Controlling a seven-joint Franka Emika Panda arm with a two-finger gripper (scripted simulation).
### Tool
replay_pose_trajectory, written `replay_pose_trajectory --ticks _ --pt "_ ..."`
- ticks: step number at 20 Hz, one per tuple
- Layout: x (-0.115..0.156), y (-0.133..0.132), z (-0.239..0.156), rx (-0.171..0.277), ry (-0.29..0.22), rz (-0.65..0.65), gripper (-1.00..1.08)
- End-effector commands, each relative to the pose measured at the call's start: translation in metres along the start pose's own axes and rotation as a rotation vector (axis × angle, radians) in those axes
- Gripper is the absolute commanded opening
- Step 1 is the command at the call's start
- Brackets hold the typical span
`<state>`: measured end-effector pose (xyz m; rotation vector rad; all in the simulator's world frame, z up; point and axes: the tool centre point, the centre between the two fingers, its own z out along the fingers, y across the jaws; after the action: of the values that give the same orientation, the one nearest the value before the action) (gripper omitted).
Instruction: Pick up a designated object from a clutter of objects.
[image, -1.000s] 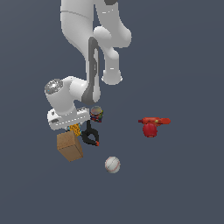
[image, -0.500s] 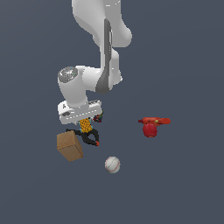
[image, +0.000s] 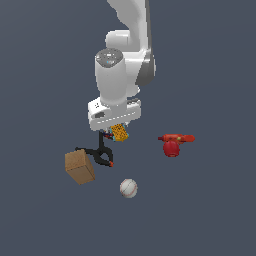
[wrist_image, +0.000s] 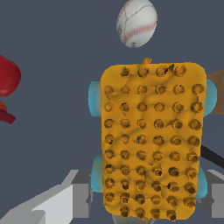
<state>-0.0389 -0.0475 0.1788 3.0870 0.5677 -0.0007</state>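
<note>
**Studded brick pinched in my hand, off the worktop**

My arm is the biggest thing in the exterior view, a white column coming down from the top edge to a broad wrist block, with my hand just under it.

The dark grey worktop spreads under everything.

The brown box lies below my hand and off toward the exterior view's left, sitting tilted on the worktop.

The black clamp is directly beneath my hand, one of its black arms touching or just beside the box; I cannot tell which.

The red drill shape is well apart from my hand, toward the exterior view's right, at about the level of my fingertips.

The white baseball rests below my hand, farther down than the clamp and apart from the box. In the wrist view it shows beyond the far end of the brick.

The orange-yellow studded brick is in my hand, my fingers pressed against its two long sides near the close end. Its studded face is turned to my wrist camera, and teal bits stick out at its edges. In the exterior view it hangs tilted just under my wrist block, raised clear of the clamp and the worktop.
</note>
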Motion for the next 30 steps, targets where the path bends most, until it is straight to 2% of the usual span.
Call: replay_pose_trajectory --ticks 1,20,24,30 --pt "0.008 -0.025 -0.020 -0.002 0.000 0.001 -1.00" --pt "0.078 -0.206 -0.169 0.000 0.000 0.000 -1.00" --pt "0.089 -0.232 -0.191 0.002 0.000 0.000 -1.00" --pt "0.100 -0.255 -0.210 0.003 0.001 0.000 -1.00"
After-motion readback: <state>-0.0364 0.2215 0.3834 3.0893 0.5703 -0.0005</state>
